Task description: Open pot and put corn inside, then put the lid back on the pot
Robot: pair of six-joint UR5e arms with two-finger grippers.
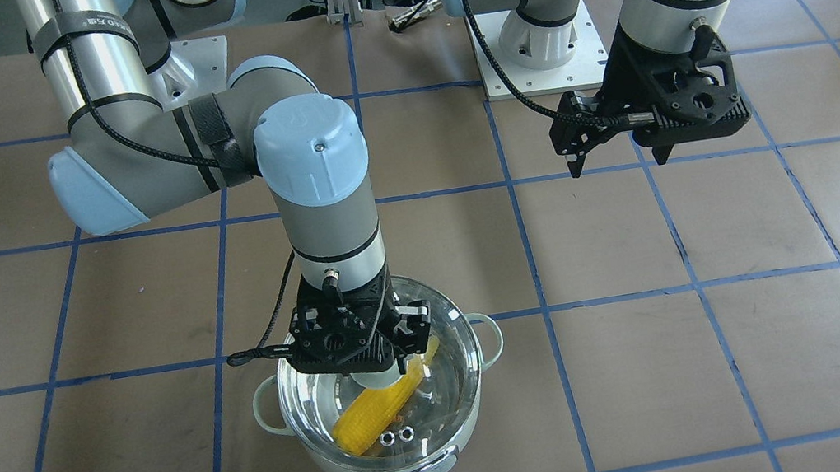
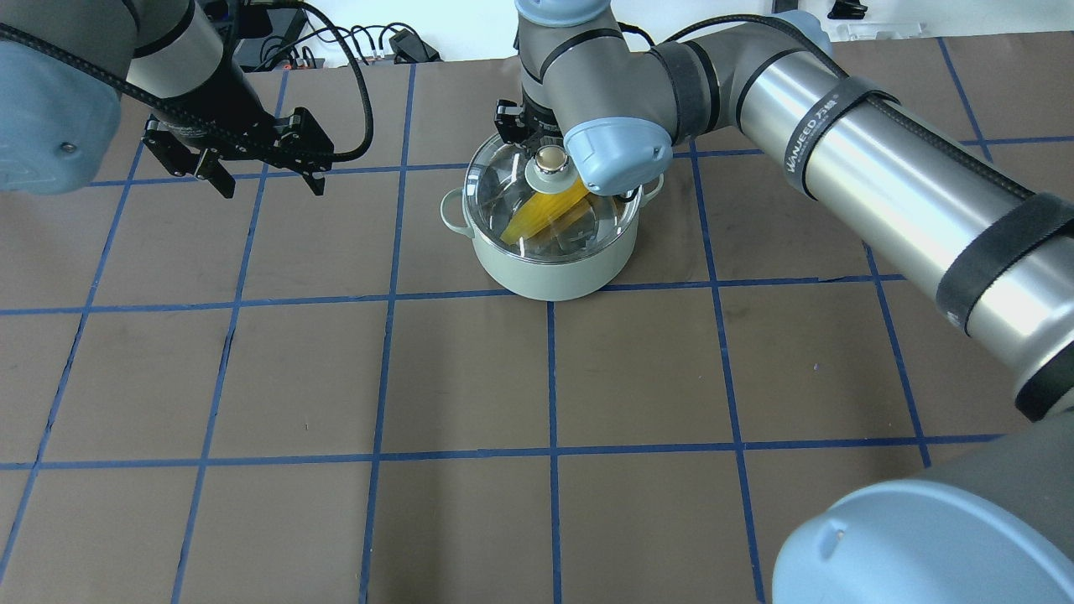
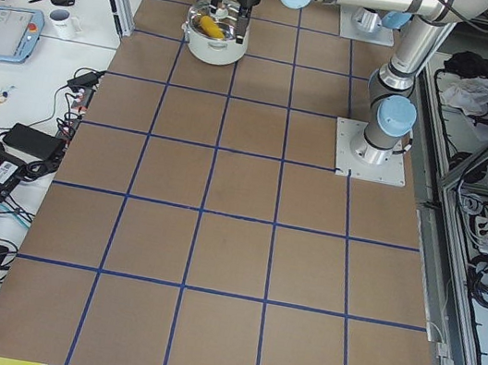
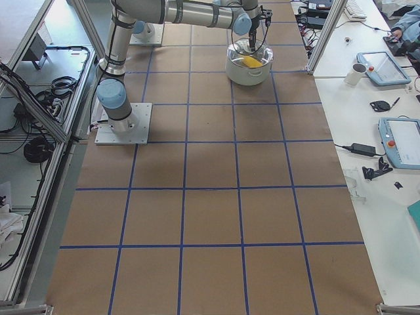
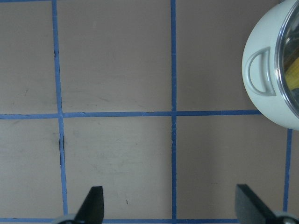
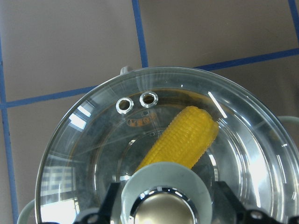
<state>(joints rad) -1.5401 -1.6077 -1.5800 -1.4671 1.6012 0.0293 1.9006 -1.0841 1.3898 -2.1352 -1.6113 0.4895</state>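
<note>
table (image 2: 336, 377): lid (image 6: 88, 144) on pot, right pincer (image 6: 164, 211) letting go

pot (image 5: 264, 107) top rt, L gripper (image 5: 169, 188) fingers apart

2 silver-grey arms (image 2: 881, 159), pale blue joint caps (image 1: 308, 136), black cables (image 2: 367, 105) and straps (image 2: 994, 252), black tools (image 1: 618, 156)

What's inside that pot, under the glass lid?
One yellow ear of corn, lying slantwise in the pot, seen through the lid. The knob and the right hand cover one end.
</note>
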